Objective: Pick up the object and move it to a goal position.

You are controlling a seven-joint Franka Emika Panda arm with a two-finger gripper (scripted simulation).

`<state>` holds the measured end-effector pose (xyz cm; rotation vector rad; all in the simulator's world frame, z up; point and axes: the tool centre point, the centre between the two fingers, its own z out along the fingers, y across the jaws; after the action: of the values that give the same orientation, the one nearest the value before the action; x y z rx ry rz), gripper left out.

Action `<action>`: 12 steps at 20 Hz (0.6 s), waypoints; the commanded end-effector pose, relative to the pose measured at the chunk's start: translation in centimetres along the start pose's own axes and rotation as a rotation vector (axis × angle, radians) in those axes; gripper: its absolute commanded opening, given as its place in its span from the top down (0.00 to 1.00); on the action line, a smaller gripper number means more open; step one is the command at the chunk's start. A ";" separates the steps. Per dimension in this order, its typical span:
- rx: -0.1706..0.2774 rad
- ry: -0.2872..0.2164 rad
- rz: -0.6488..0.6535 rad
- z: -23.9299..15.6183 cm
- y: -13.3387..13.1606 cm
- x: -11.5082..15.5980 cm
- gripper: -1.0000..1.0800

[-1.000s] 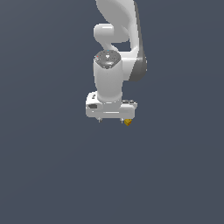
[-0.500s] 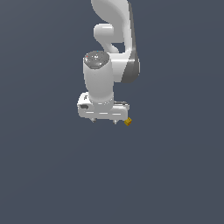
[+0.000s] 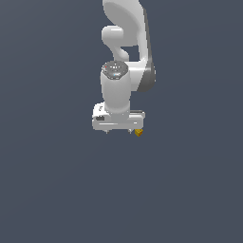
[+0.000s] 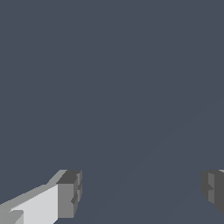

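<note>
The white arm (image 3: 124, 76) hangs down over the plain grey counter (image 3: 47, 180) with its fingers (image 3: 118, 131) pointing downward, and the wrist view shows the two dark finger pads (image 4: 70, 192) spread wide apart with nothing between them, so they are released. The tiny yellow-orange cube (image 3: 138, 132) sits just beside the fingers on the exterior view's right, outside the gap between them, and it does not appear in the wrist view.

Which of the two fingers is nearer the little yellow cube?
The finger on the exterior view's right: the cube sits just outside it, while the other finger is across the open gap. The wrist view shows no cube between them.
</note>
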<state>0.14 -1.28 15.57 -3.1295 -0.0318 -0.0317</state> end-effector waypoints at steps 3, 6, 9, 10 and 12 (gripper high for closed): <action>-0.006 -0.006 -0.126 1.9 -2.3 -1.4 0.04; -0.010 -0.011 -0.240 3.5 -4.3 -2.9 0.04; -0.011 -0.016 -0.362 5.1 -6.5 -4.5 0.04; -0.011 -0.017 -0.398 5.5 -7.1 -5.0 0.04; -0.010 -0.019 -0.463 6.3 -8.2 -6.0 0.04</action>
<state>-5.12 5.99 9.86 -3.0722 -0.6714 -0.0066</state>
